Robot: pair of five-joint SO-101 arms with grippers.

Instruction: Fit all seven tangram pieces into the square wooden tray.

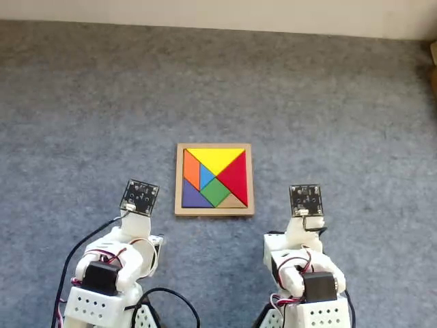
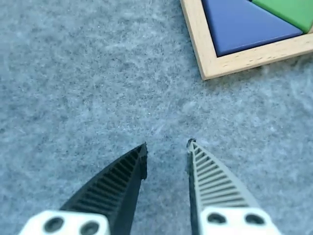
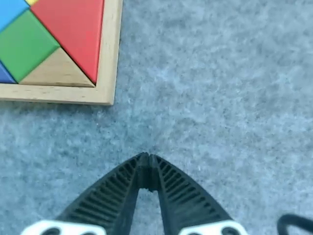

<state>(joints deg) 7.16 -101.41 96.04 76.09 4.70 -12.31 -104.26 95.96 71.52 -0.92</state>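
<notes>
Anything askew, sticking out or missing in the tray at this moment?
Nothing stands out. All seven coloured tangram pieces lie flat inside the square wooden tray, without visible gaps. Left gripper and right gripper are clear of it.

A grey felt mat [image 1: 102, 102] covers the table; a pale strip [image 1: 218, 12] borders it at twelve o'clock, a tan edge [image 1: 433, 58] at two o'clock
</notes>
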